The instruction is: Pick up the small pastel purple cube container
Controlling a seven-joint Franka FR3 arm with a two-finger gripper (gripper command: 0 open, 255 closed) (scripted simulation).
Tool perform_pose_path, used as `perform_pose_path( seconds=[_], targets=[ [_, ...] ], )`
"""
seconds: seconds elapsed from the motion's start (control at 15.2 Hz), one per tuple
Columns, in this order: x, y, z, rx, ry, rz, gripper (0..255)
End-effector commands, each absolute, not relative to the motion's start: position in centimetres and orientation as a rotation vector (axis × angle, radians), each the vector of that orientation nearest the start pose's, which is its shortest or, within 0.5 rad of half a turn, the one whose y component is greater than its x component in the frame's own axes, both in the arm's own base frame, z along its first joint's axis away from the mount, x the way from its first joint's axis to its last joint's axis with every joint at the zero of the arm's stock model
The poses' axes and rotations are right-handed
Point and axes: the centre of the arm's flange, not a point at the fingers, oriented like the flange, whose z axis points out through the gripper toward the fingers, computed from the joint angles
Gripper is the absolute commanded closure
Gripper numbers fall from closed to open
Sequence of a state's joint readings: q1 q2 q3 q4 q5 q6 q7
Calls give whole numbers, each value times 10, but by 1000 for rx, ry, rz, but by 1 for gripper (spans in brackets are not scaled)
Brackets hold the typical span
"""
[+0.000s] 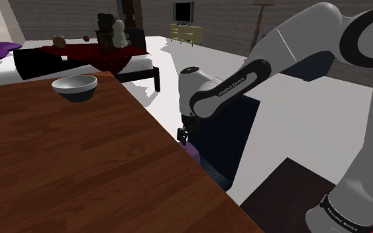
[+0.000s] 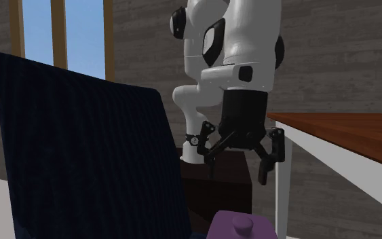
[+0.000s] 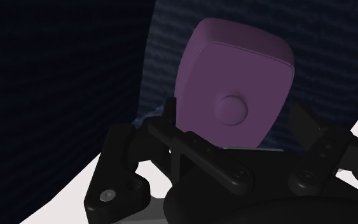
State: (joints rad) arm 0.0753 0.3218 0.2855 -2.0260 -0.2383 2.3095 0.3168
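**The purple box is right under the open gripper**

The small, pale purple, cube-shaped container (image 3: 234, 76) with a round knob on its lid sits on the seat of the big dark blue chair (image 2: 81, 156), near the chair's tall back. The knob (image 3: 233, 109) points up, away from the seat.

The all-black two-finger gripper (image 2: 238, 171) hangs over the chair's seat and points down at it. Its two fingers are spread wide apart and hold nothing. The container is straight below the gripper, with a gap of air between them (the second exterior view shows this best: the purple lid is under the black fingers and does not touch them). In the wrist view the container lies ahead, in the space between the two fingers. The knob is almost in the middle.

The container is a cube, so no side is longer than the others. In the wrist view, though, its flat sides look a little turned against the line from one finger to the other. I think the gripper has to go straight down toward the chair's seat and maybe twist a little. That would put one finger on each flat side, ready to squeeze.

The brown wooden table (image 1: 59, 165) stands just beside the chair. My guess is that there is not much room on that side, so the way down should stay straight.
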Motion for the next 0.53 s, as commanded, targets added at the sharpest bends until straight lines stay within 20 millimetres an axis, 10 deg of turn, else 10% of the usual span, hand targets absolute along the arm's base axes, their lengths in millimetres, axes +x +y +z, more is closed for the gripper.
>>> perform_pose_path(
  seconds=[0.0, 0.46],
  targets=[
    [574, 211, 278, -3214, -313, -27, 0],
    [574, 211, 241, -3214, -313, -27, 0]
  ],
)
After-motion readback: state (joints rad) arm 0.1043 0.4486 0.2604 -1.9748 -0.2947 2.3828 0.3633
